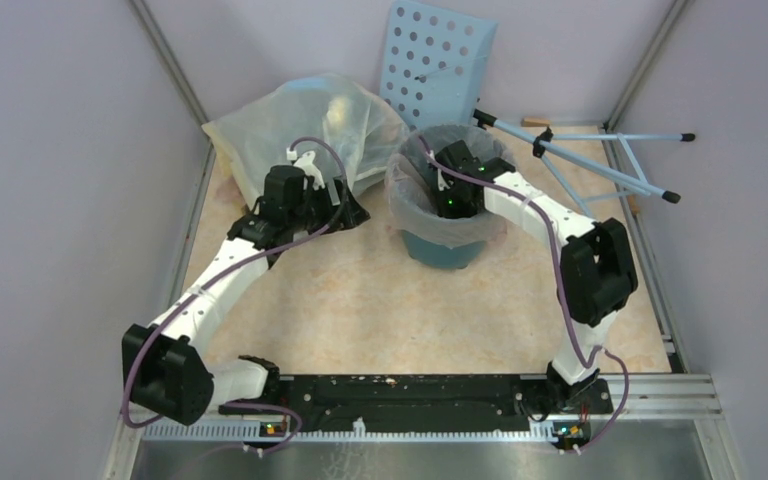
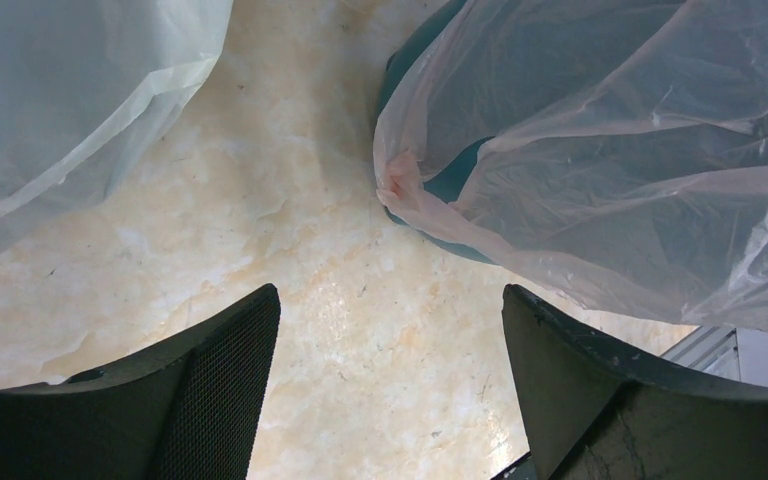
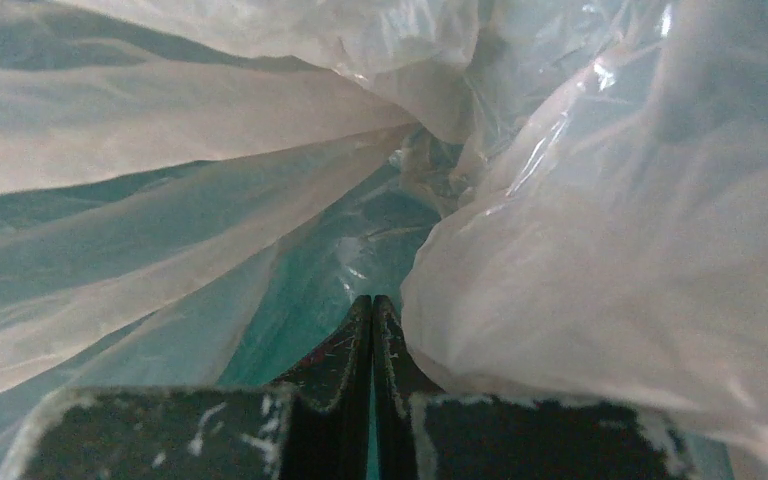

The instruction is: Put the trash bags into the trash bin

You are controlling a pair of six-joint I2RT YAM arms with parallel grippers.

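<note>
The teal-green trash bin (image 1: pixel 448 250) stands right of the table's middle. The pale-pink trash bag (image 1: pixel 400 190) lines it, with its edge folded over the rim. My right gripper (image 1: pixel 452 200) reaches down inside the bin. In the right wrist view it (image 3: pixel 372 300) is shut with nothing visible between the fingers, pink bag folds (image 3: pixel 610 250) all around and the teal bin wall (image 3: pixel 310 290) showing through. My left gripper (image 1: pixel 348 212) is open and empty, left of the bin. In the left wrist view it (image 2: pixel 389 295) hovers over bare table, with the bag (image 2: pixel 610 150) and bin (image 2: pixel 455 185) ahead on the right.
A large yellowish-clear sack (image 1: pixel 310 125) lies at the back left, close behind my left gripper, and shows in the left wrist view (image 2: pixel 60 90). A light-blue panel with round holes (image 1: pixel 438 60) leans behind the bin. A light-blue folding stand (image 1: pixel 600 160) lies at the back right.
</note>
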